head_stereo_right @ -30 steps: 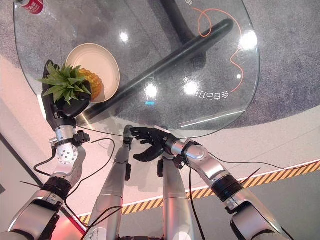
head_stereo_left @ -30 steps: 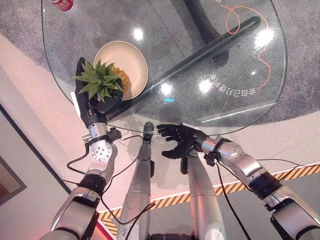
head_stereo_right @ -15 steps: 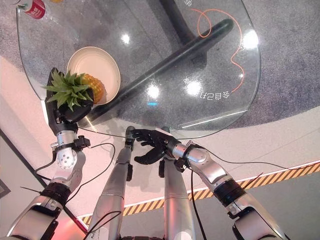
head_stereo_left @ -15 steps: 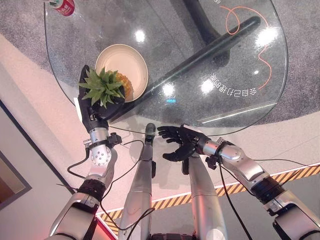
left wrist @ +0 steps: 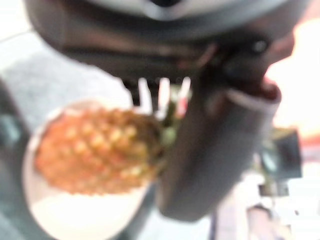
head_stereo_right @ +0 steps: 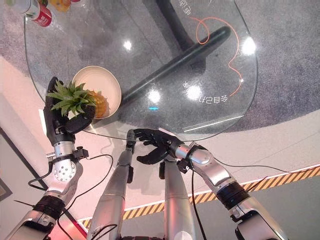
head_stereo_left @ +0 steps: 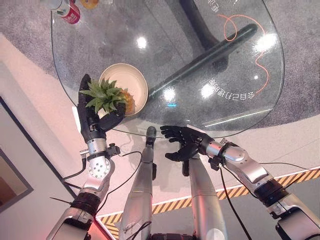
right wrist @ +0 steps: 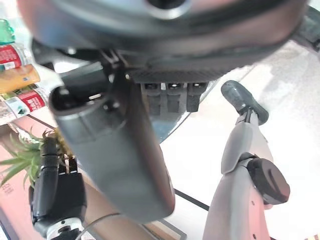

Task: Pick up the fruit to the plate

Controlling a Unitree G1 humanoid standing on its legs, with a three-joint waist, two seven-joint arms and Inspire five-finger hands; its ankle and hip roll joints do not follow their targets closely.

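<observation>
A pineapple (head_stereo_left: 126, 100) with a green leafy crown (head_stereo_left: 102, 95) lies tilted over the near rim of a cream plate (head_stereo_left: 129, 79) on the round glass table (head_stereo_left: 235, 60). My left hand (head_stereo_left: 91, 120) sits at the table's near left edge. Its thumb is curled round the base of the crown and its fingers stand behind the leaves. The left wrist view has the pineapple's body (left wrist: 95, 150) above the plate (left wrist: 75, 220), next to my thumb (left wrist: 215, 150). My right hand (head_stereo_left: 184, 143) hovers below the table's near edge, fingers relaxed and holding nothing.
A red can (head_stereo_left: 71, 13) and an orange drink bottle (head_stereo_left: 89, 3) stand at the table's far left edge. The table's dark base (head_stereo_left: 210, 47) shows through the glass, and an orange line is printed on it. A yellow-black striped line (head_stereo_left: 295, 176) crosses the floor at the right.
The whole view has shifted, so the table sits lower in the picture. My left hand still holds the pineapple at the plate's rim. The right hand has hardly moved.
</observation>
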